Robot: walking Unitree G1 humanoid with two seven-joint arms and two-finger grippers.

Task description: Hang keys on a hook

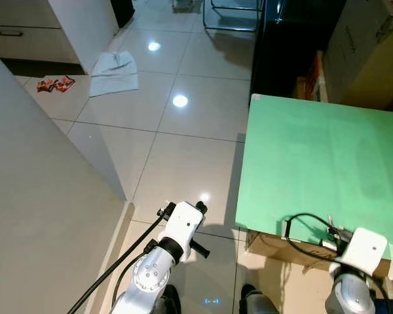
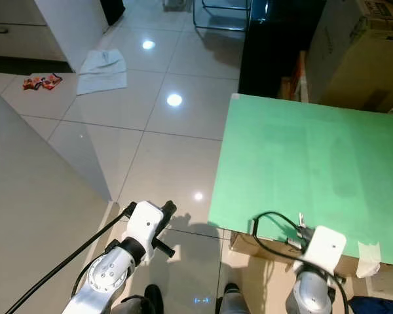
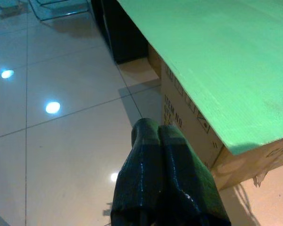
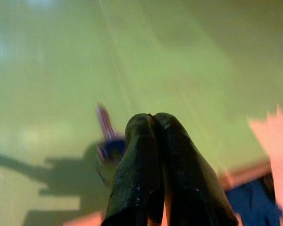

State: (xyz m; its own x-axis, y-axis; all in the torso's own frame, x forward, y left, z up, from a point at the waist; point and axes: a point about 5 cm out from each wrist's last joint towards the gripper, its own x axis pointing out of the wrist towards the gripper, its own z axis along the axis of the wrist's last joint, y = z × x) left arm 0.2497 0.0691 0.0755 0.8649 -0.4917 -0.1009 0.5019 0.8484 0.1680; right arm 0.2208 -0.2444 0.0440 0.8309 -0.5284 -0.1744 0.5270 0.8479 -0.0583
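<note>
Your right hand (image 4: 153, 155) hangs low over the near edge of the green worktop (image 1: 321, 163), its two black fingers (image 4: 137, 160) pressed together and holding nothing. Just beyond the fingertips in the right wrist view lies a small blurred shape, bluish with a thin purplish strip sticking up from it, resting on the green surface. You can take this to be the keys (image 4: 108, 141), though the blur makes that a judgement rather than a certainty. They lie close ahead of the fingertips and a little to one side, not touching them.

Your left hand (image 3: 158, 174) hangs beside the worktop over the glossy tiled floor (image 1: 183, 137), its fingers also pressed together and empty. A cardboard box (image 3: 188, 122) sits under the worktop's edge.

Expect the keys to be light, hard and loose, likely several pieces that swing and slide against each other. Metal on a smooth board will probably skid if you push it. The best hold is likely the ring or the fob body, pinched across its thin side, so the ring stays free for a hook. You would need to spread the right fingers first. No hook can be made out anywhere.
</note>
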